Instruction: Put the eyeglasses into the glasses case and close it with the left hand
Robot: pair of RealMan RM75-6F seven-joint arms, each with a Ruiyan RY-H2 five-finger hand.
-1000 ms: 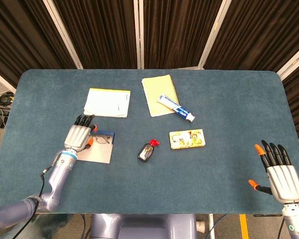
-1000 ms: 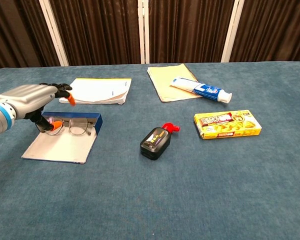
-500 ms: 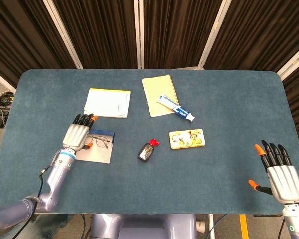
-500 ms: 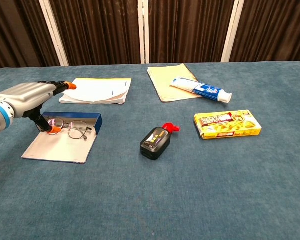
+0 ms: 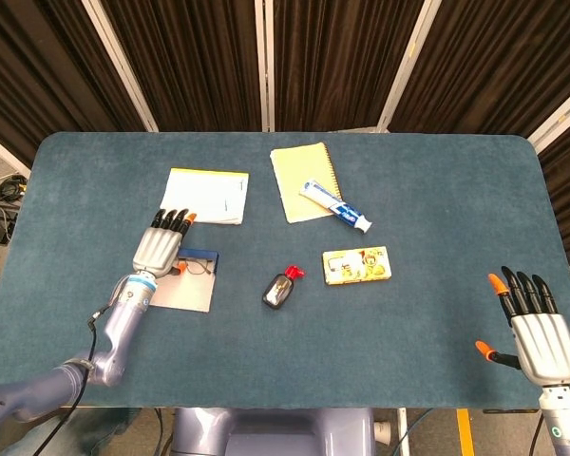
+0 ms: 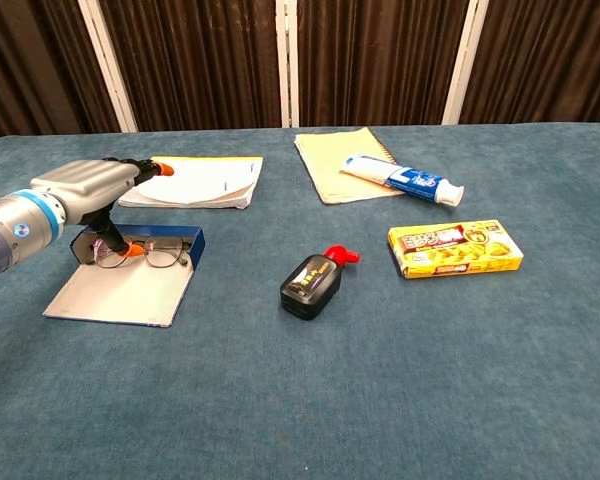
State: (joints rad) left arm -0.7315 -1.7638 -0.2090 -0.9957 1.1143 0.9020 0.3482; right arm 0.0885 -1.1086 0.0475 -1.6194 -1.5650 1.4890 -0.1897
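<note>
Chest view shows my left hand (image 6: 85, 190) hovering over the open glasses case (image 6: 120, 285) at the near left of the table (image 6: 380, 400), fingers stretched toward the white notepad (image 6: 195, 182), thumb tip down by the eyeglasses (image 6: 145, 256); whether it touches them I cannot tell. The eyeglasses lie in the case's tray against its blue far wall. I judge them light, thin-wired and easily bent, best nudged at the bridge or rim. The flat lid looks stiff; I would lift its near edge. My right hand (image 5: 541, 332) waits spread, holding nothing, at the near right.
</note>
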